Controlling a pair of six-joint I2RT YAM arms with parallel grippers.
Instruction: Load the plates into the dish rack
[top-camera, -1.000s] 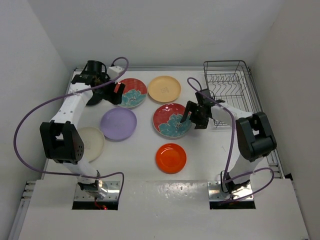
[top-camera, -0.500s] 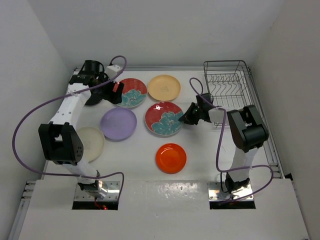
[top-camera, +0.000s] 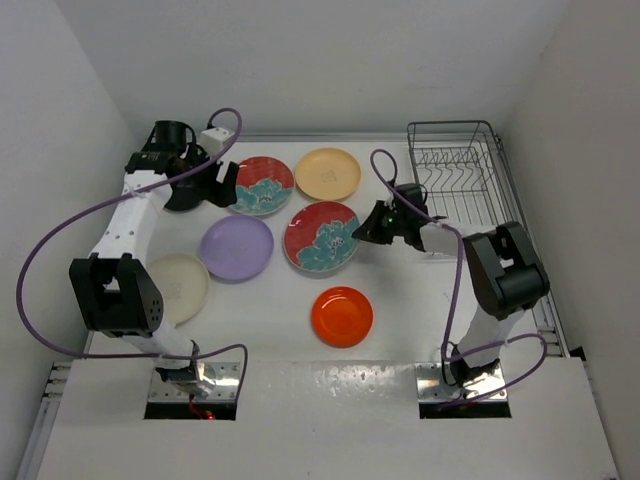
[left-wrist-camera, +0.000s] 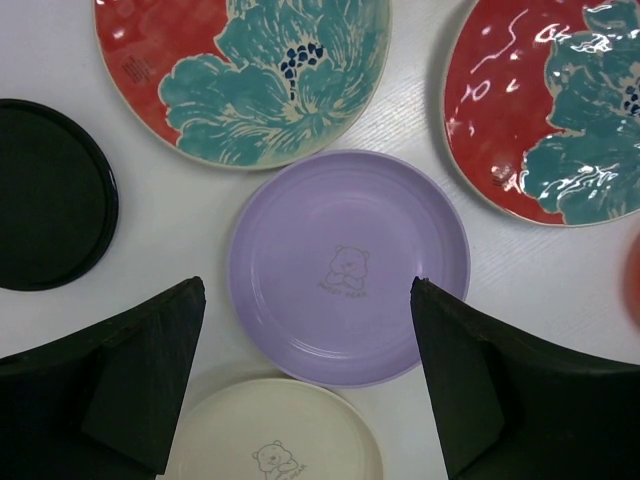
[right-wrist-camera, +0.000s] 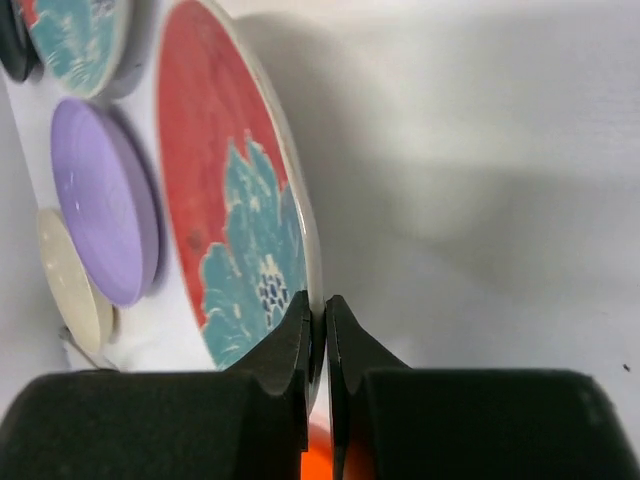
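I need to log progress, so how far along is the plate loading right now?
Nothing done: the dish rack holds no plates. In hand: the right gripper pinches the rim of the centre red flowered plate between its fingers. Left to load: the other red flowered plate, tan-yellow plate, lavender plate, cream plate, orange plate, black plate.

1. The rack (top-camera: 455, 165) sits in the desk's (top-camera: 420, 300) far right corner.
2. The middle plate (top-camera: 322, 237) lies left of it, with other plates (top-camera: 236, 247) toward the left and far edges.
3. The front plate (top-camera: 341, 316) lies mid-desk, nearest the near edge.

left fingers (left-wrist-camera: 140, 380) spread wide, arm stretched far | right fingers (right-wrist-camera: 280, 370) pinched on red plate (right-wrist-camera: 230, 200)
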